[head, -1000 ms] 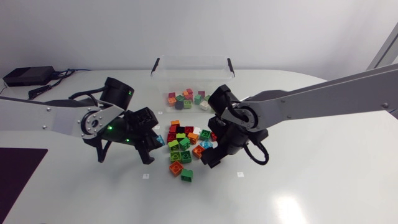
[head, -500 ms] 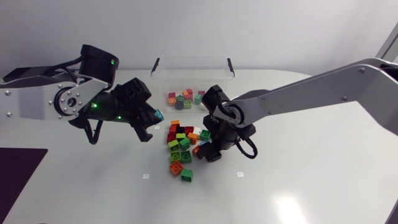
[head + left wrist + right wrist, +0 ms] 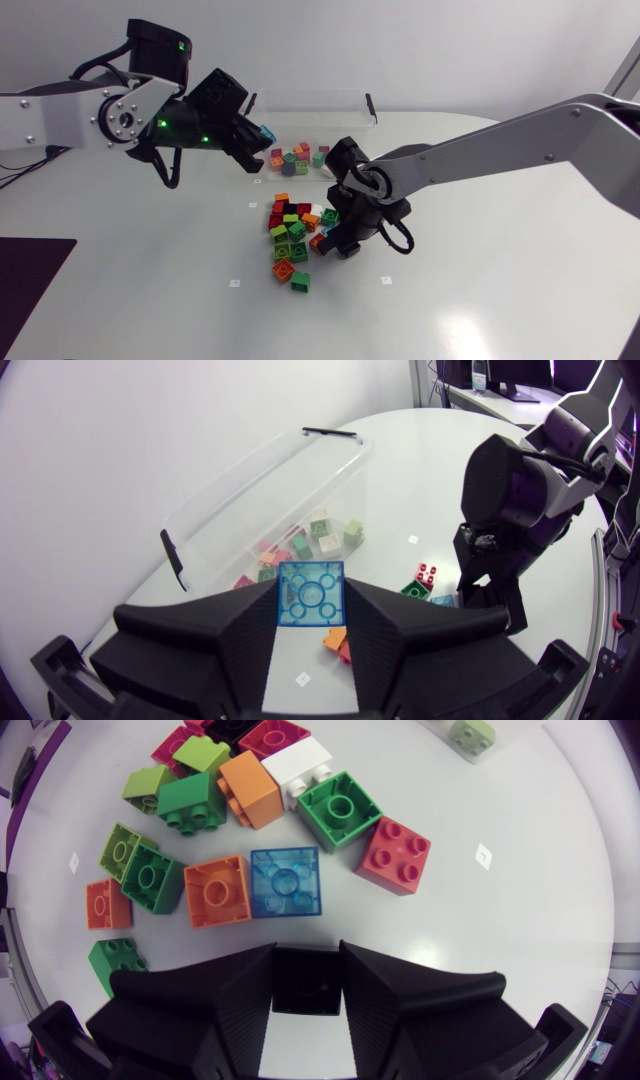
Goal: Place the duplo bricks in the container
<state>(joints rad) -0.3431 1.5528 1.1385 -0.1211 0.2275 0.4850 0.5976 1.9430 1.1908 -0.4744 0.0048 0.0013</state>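
no readable text, labels or numbers, none on duplo bricks, none on container

Head view: fixed high above the surface, looking down from afar on both arms, the container and the brick pile.
Left wrist view: on the raised left arm's last link, facing across and down past the left gripper, clamped on a blue brick, toward the container.
Right wrist view: close over the surface, facing almost straight down past the right gripper onto the pile.
Shared: head and left wrist views both show the container and the right gripper; head and right wrist views share the pile.
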